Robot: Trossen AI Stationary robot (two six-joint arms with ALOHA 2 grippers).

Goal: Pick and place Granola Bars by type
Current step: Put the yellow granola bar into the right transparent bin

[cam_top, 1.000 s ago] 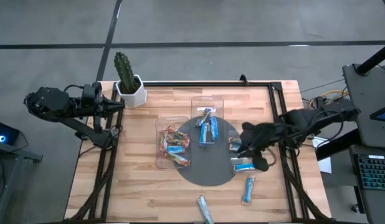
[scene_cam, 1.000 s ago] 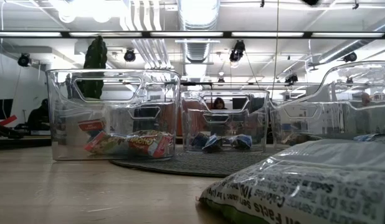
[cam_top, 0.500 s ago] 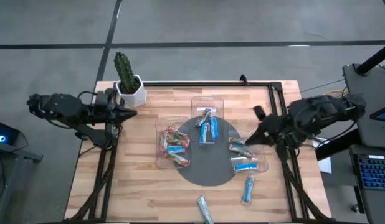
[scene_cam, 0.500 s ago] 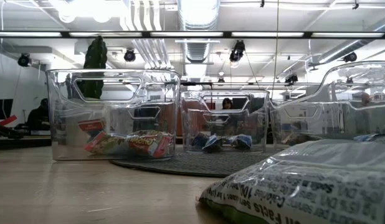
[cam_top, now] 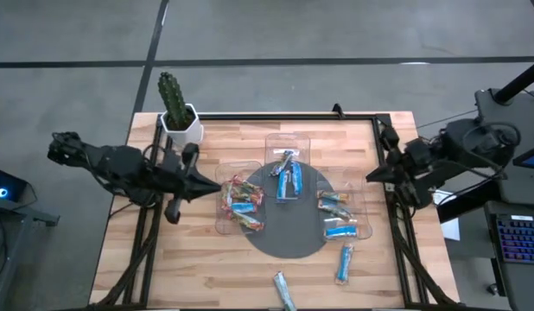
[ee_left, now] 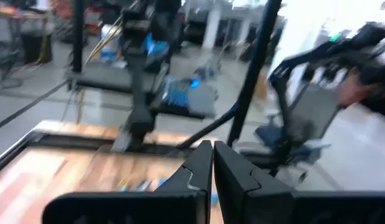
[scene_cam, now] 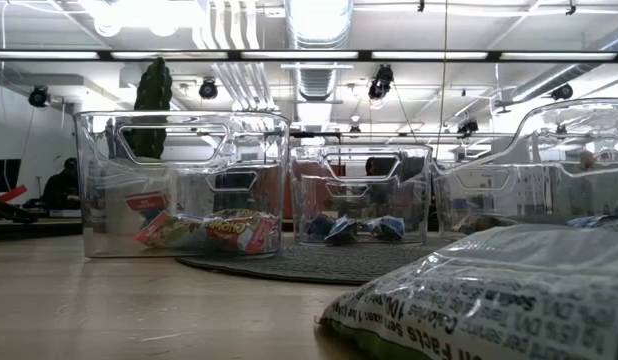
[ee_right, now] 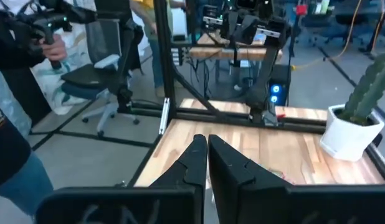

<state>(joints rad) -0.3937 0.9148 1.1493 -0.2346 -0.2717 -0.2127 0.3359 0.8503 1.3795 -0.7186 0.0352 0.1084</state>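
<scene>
Wooden table (cam_top: 206, 268), granola bars (cam_top: 241, 205) beside left gripper (cam_top: 217, 184)

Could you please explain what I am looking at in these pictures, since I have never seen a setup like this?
It is a robot with two dark arms at a wooden table. One camera looks straight down, one sits at tabletop height, and one rides on each wrist. The left claw reaches in over the table's left side; the right claw sits at the right edge. Both are shut and hold nothing. On a round grey mat stand three clear plastic bins holding wrapped granola bars. Two more blue bars lie loose near the front edge. A potted cactus stands at the back left corner.
</scene>
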